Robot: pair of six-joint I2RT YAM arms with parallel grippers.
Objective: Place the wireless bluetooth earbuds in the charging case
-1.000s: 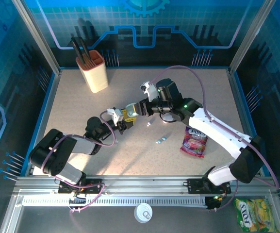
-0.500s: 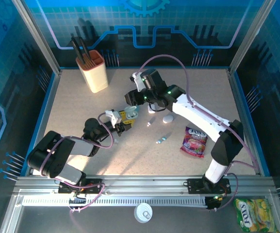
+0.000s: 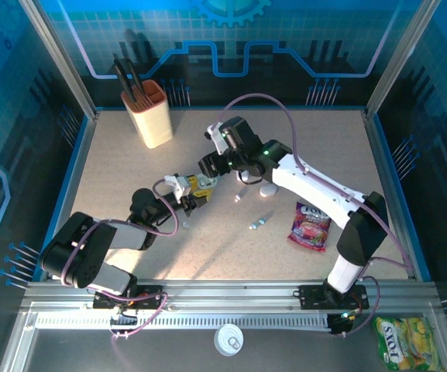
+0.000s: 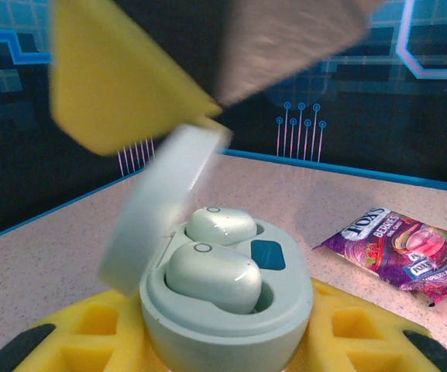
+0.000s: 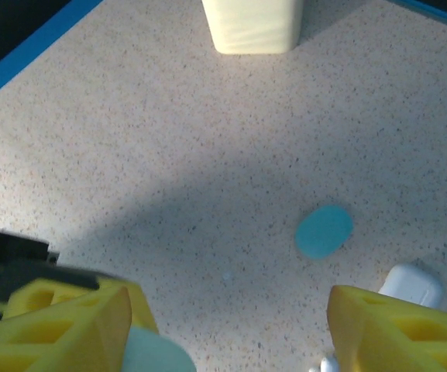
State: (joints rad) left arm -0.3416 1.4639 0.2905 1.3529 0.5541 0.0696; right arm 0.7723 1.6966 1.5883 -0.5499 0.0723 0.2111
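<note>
Gripping the open charging case (image 4: 231, 325) in left hand (image 4: 221, 345), two earbuds (image 4: 211, 275) nestled inside; holding right hand (image 5: 235, 325) wide, empty, by its lid (image 4: 161, 209).

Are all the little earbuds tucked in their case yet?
Yes. Two pale green earbuds sit in the open pale green round case, gripped by the left hand. The right hand is open beside its lid. Light-blue bits on the table are left to put away.
</note>
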